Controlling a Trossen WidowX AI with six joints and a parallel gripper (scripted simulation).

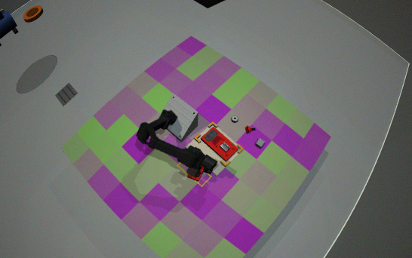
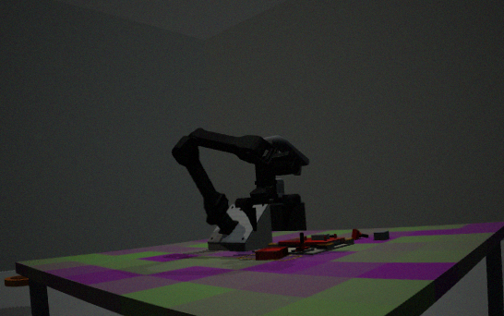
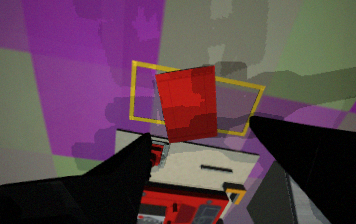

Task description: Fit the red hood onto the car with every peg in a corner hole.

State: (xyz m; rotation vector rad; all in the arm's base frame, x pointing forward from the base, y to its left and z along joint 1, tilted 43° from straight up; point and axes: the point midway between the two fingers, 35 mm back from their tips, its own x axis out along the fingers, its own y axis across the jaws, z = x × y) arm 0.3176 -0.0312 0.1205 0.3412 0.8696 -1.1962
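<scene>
The red hood (image 1: 194, 178) (image 2: 271, 253) (image 3: 189, 104) lies flat on the table, across the yellow outline (image 3: 132, 92) (image 1: 201, 185). Its flat roof faces up; its corner holes cannot be made out. My gripper (image 3: 199, 129) is open and empty, above the hood, with its fingertips apart in the wrist view and the hood between and beyond them. In the top view the arm partly hides the hood. The red chassis (image 1: 232, 154) (image 3: 165, 193) sits in the jig between orange corner brackets, with the engine block (image 1: 225, 146) on its deck. The pegs show only as small dark marks.
The beige jig board (image 3: 235, 156) is beside the hood and carries a small red part (image 3: 157, 154) in a grey holder. Beyond the chassis lie a ring (image 1: 235, 118), a small red part (image 1: 247, 130) and a grey block (image 1: 259, 142). The grey wedge mount (image 1: 182, 115) stands near the jig.
</scene>
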